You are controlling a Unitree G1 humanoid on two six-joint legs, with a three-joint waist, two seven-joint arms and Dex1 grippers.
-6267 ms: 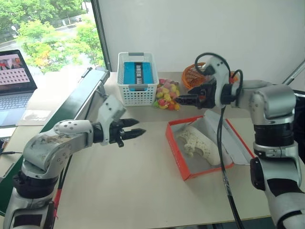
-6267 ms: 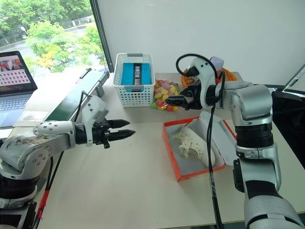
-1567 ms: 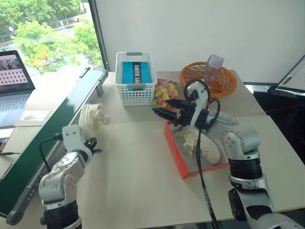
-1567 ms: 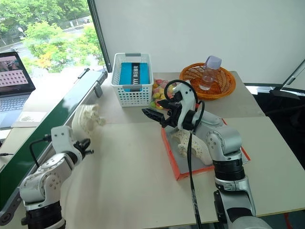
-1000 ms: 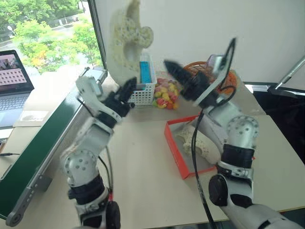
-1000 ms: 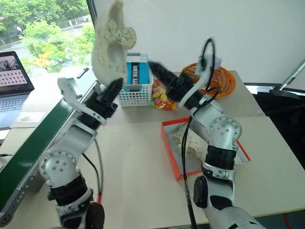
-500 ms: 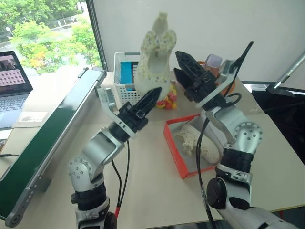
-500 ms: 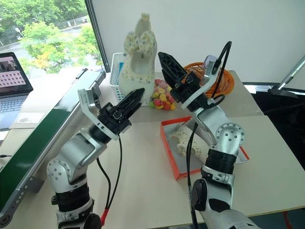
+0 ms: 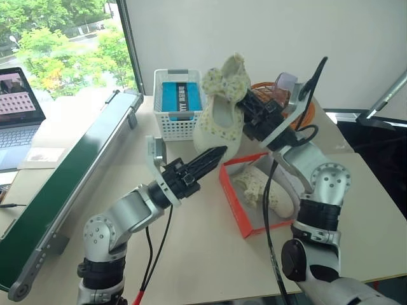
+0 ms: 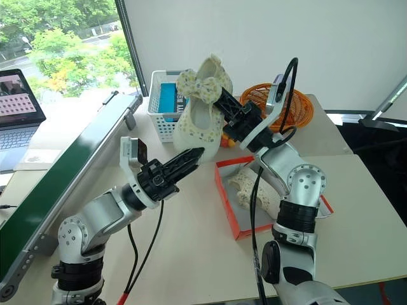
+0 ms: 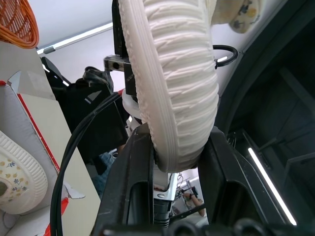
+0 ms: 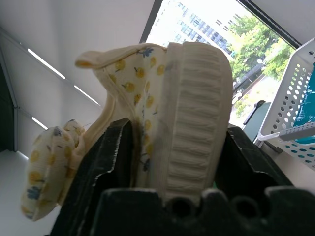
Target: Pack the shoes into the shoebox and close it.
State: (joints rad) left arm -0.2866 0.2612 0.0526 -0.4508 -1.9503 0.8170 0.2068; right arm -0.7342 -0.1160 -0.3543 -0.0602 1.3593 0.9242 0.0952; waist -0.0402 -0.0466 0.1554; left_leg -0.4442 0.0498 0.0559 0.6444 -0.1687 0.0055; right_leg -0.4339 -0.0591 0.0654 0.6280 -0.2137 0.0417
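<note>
Here we grip one shoe point(image 9: 219, 121) aloft with both tools, left tool point(image 9: 210, 155) and right tool point(image 9: 251, 111); its mate point(image 9: 267, 190) lies in the shoebox point(image 9: 232, 197) at 4 o'clock.

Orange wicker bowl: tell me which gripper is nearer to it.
Right. The right gripper is raised just in front of the orange wicker bowl; the left gripper sits lower, farther toward the robot's left.

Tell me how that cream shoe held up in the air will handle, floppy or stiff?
The raised shoe probably handles semi-stiff: its ribbed sole keeps shape between both grippers' jaws. The fabric upper and bow look soft, likely to give. Probably light, since it stays up pinched by the edges.
</note>
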